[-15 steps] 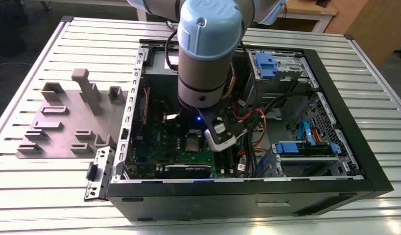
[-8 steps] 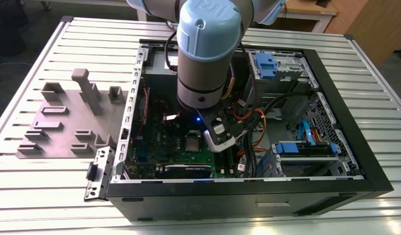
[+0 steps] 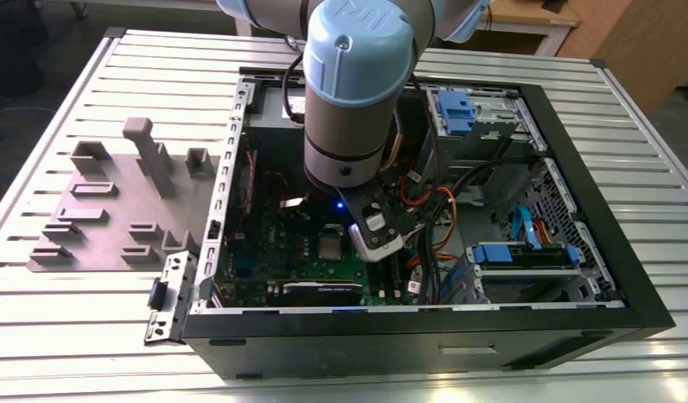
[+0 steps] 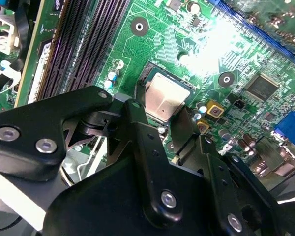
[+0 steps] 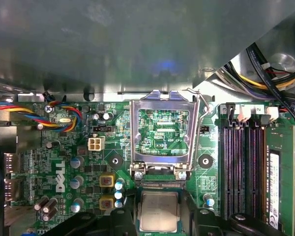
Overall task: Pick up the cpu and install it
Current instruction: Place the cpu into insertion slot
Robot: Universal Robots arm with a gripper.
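The cpu is a small silvery-grey square lying flat over the socket on the green motherboard. In both wrist views my gripper straddles it, one black finger against each of two opposite sides. In the second wrist view the cpu sits between the fingertips of my gripper, with the socket's rim showing just beyond it. The silver socket frame stands flipped open behind the socket. In the exterior view my gripper reaches down into the open computer case.
Black memory slots run beside the socket, and coloured cables lie on its other side. Drive bays with blue clips and cables fill the case towards the exterior view's right. A grey holder plate lies on the slatted table outside.
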